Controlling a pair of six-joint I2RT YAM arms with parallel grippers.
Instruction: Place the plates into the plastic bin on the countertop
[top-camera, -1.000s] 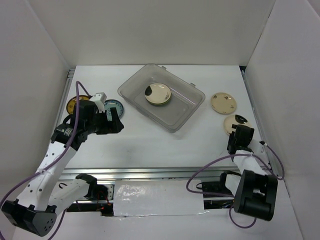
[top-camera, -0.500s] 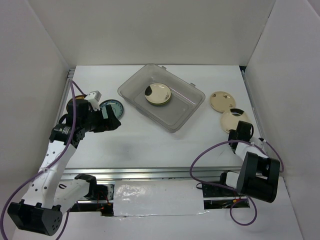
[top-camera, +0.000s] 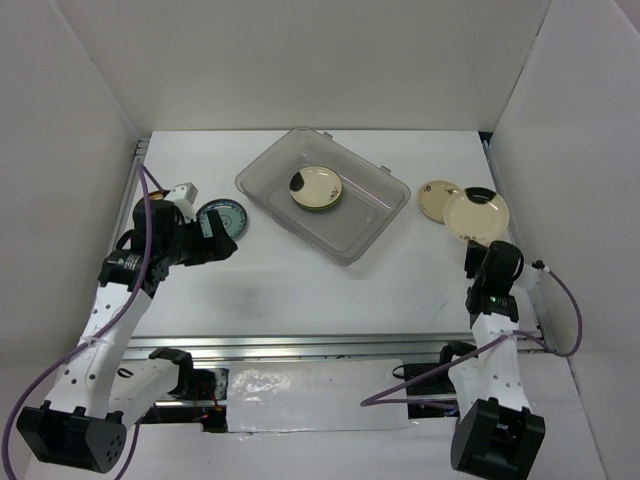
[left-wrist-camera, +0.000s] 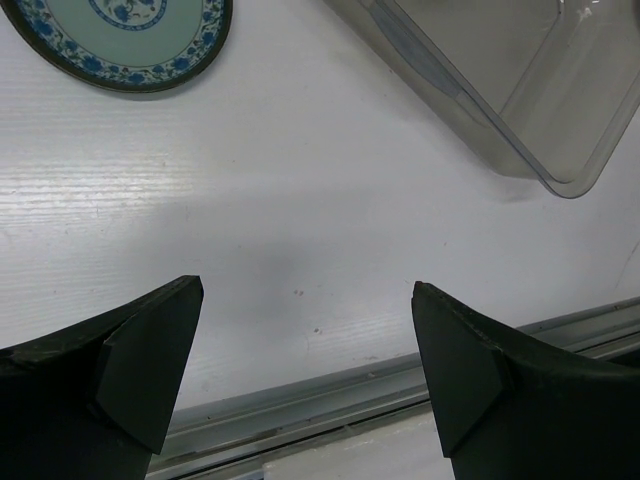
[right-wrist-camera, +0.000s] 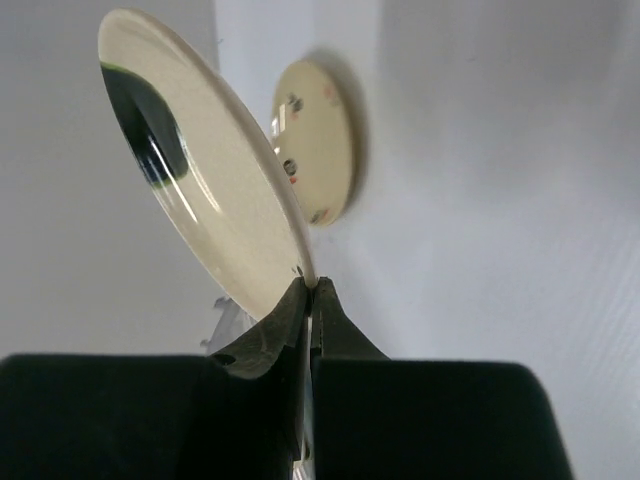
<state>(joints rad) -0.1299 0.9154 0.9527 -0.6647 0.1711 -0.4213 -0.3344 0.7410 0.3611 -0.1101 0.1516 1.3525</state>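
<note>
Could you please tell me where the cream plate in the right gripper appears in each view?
Top external: right of centre, the held cream plate partly covers a second cream plate.
Left wrist: not in it.
Right wrist: upper left, tilted on edge, its rim pinched in the right gripper.
Shared landmark: the second cream plate, lying flat; top external and right wrist only.

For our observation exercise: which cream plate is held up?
The rightmost cream plate, rim pinched by the right fingers; the others lie flat, one on the countertop, one in the bin.
</note>
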